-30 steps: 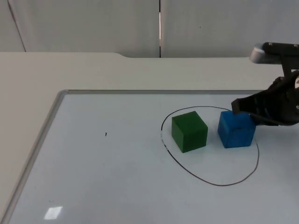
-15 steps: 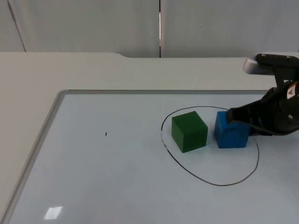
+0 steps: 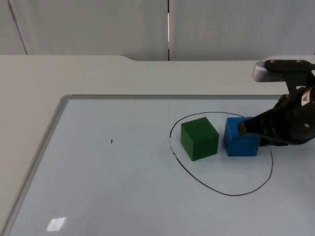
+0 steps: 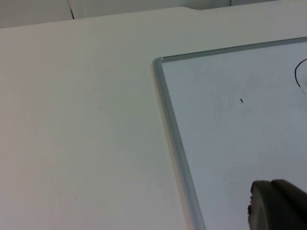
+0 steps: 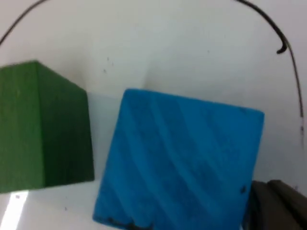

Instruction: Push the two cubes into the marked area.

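A green cube [image 3: 199, 138] stands inside the black hand-drawn loop [image 3: 231, 194], near its left side. A blue cube [image 3: 238, 139] stands just right of it, also inside the loop, with a narrow gap between the two. My right gripper [image 3: 244, 127] presses against the blue cube's right face from the loop's right edge. In the right wrist view the blue cube [image 5: 177, 163] is close up, turned slightly, beside the green cube [image 5: 43, 124], with the loop line [image 5: 288, 62] beyond. My left gripper [image 4: 276, 208] waits over the whiteboard's left part.
The cubes rest on a whiteboard with a metal rim [image 3: 49, 137] lying on the white table; the rim's corner [image 4: 160, 62] also appears in the left wrist view. A small black mark [image 3: 111, 141] sits on the board's left half. A grey partition wall closes the back.
My right gripper has slid left and pushed the blue cube with it, away from the loop's right edge. The gap to the green cube has narrowed. The green cube has not moved.
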